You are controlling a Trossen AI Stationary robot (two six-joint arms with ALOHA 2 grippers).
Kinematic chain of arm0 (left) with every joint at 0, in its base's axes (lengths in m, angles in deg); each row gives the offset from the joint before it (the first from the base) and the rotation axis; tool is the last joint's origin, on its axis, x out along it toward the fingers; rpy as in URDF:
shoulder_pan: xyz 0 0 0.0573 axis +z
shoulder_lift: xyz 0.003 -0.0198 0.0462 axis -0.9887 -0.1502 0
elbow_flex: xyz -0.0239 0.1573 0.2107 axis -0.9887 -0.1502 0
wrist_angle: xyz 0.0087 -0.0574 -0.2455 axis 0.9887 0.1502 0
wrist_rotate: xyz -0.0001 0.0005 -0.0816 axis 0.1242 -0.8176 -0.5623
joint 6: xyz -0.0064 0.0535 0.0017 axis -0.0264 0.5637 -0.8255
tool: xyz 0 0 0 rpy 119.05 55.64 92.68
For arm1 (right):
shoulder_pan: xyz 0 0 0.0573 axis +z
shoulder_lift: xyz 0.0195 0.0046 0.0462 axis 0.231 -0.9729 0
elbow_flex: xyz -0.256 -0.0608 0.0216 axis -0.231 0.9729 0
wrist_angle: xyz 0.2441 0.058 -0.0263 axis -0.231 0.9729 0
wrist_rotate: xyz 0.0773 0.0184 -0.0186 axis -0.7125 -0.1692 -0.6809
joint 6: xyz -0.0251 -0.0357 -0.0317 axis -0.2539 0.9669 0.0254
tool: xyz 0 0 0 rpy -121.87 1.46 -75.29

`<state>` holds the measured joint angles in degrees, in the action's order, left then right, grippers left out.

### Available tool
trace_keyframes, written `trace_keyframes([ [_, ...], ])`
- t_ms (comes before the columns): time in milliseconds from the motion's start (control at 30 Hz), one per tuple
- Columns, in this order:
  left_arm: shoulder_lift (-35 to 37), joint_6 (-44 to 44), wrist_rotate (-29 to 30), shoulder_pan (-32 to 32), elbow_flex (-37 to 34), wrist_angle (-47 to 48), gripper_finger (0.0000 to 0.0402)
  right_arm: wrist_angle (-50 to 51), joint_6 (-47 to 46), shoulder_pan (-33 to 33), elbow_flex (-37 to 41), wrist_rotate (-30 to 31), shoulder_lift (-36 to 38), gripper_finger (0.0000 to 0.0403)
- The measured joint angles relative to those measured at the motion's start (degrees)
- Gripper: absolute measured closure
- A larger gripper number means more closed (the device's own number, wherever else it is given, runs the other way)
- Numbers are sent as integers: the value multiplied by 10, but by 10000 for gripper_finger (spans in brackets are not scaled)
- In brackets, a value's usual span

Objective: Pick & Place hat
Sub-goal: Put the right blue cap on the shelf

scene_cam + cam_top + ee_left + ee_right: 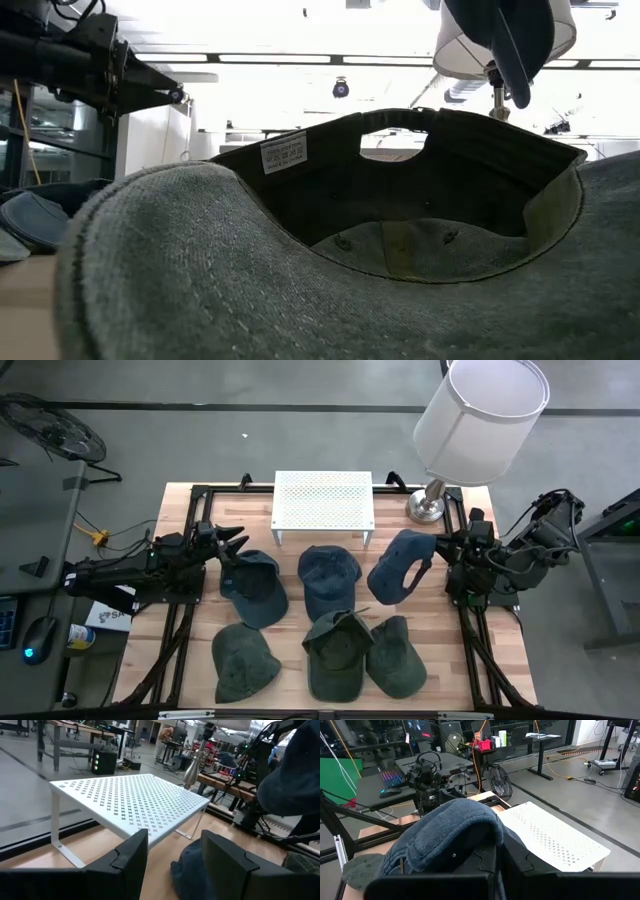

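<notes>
Several caps lie on the wooden table (190, 630): two blue ones (255, 588) (328, 578) in the middle row and green ones (245, 660) (335, 655) (398, 655) in the near row. A third blue hat (398, 568) hangs in the air at the right, with my right gripper (443, 556) shut on it; in the low view this hat (505, 35) shows high up. My left gripper (236, 545) stands open and level at the left, just beyond the left blue cap, with nothing between its fingers (125, 865). My right gripper pinches the blue hat at its edge (485, 840) between the two shut fingers (492, 865); the cloth drapes over them and hides the exact spot. The fingers come from the table's right, nearly level. The hat hangs lifted clear of the table.
A white perforated rack (323, 500) stands at the far middle on thin legs. A lamp with a white shade (480, 405) stands at the far right corner. An upturned green cap (400, 230) fills the low view close to the near edge.
</notes>
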<state>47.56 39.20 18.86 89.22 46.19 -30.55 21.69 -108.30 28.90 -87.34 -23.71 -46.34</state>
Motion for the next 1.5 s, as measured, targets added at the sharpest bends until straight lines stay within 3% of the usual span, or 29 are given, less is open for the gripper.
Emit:
trace_keyframes([
  [600,0,-58,-18,0,0,-1,220,0,-4,0,0,1,0,402],
  [833,0,-107,-37,0,0,-1,220,-1,-6,-24,0,-28,-15,402],
  [1100,-22,-136,-91,0,0,-41,220,-70,66,-109,0,-117,-54,403],
  [1300,-98,-136,-127,0,0,-182,220,-179,174,-188,0,-240,-72,403],
  [1500,-212,-137,-177,0,0,-361,220,-227,213,-262,0,-365,-93,403],
])
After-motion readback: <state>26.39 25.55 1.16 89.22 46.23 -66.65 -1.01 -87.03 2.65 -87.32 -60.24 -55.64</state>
